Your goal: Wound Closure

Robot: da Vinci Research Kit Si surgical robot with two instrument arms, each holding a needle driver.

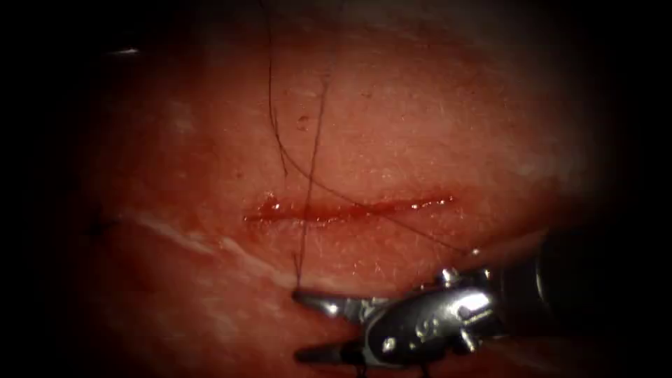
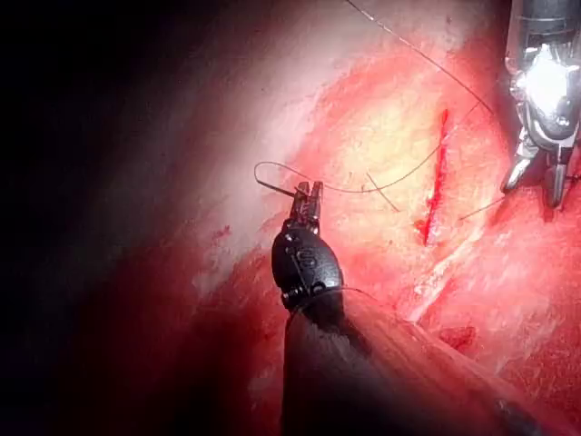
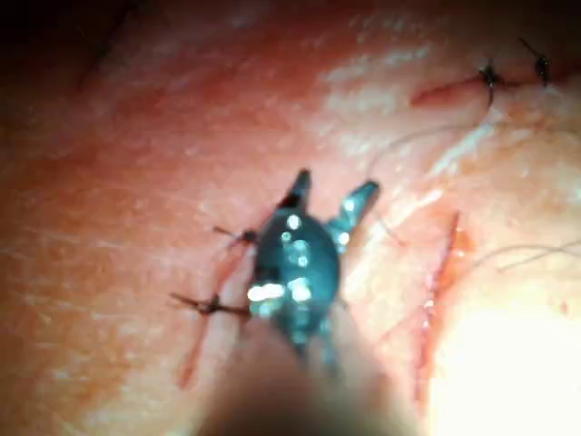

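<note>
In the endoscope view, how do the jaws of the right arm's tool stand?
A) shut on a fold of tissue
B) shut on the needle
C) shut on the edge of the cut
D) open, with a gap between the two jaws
D: the right tool has its two jaws spread apart, below the cut, with thread running to the upper jaw's tip.

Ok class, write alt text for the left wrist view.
The left claw, shut, holds the needle a little way from the cut in the tissue. The right claw hangs open on the far side of the cut, holding nothing.
</note>
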